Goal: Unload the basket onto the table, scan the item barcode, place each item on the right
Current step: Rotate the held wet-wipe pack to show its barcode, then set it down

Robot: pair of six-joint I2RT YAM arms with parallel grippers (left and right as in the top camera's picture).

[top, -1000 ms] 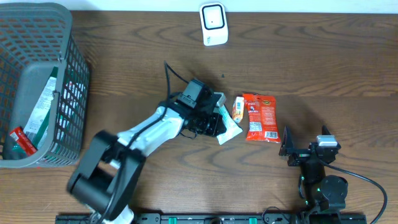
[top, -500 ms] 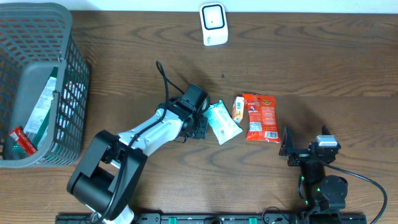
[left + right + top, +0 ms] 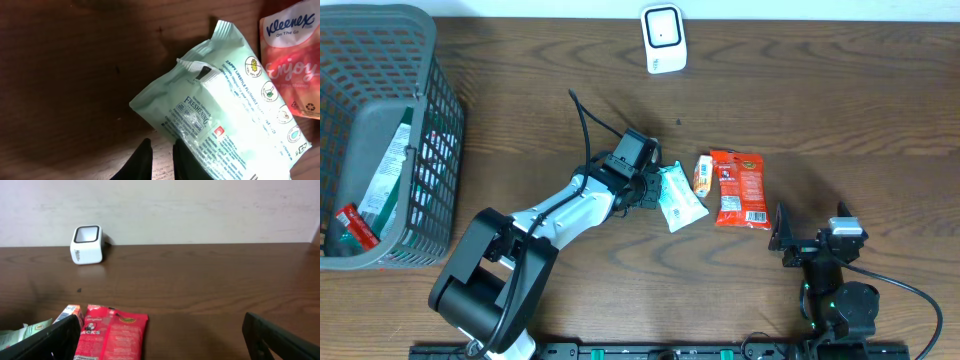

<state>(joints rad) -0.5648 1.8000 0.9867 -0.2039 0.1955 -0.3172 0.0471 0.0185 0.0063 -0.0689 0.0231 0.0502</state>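
Observation:
A pale green wipes pack (image 3: 678,197) lies flat on the wooden table, its printed side up (image 3: 225,115); I cannot make out a barcode on it. My left gripper (image 3: 653,189) sits at the pack's left edge. Its fingers (image 3: 162,142) are nearly together, with only a thin strip of wood between them and nothing held. The right finger touches the pack's edge. The white scanner (image 3: 662,38) stands at the table's far edge, also in the right wrist view (image 3: 87,245). My right gripper (image 3: 810,228) rests near the front right, open wide and empty (image 3: 162,345).
An orange Kleenex pack (image 3: 703,172) and a red snack pouch (image 3: 740,188) lie just right of the wipes. A grey mesh basket (image 3: 432,130) holding several packets stands at the far left.
The left gripper drew back to the left off the wipes pack, then edged up to the pack's left edge. The pack shifted slightly left and lies free. The right arm has not moved.

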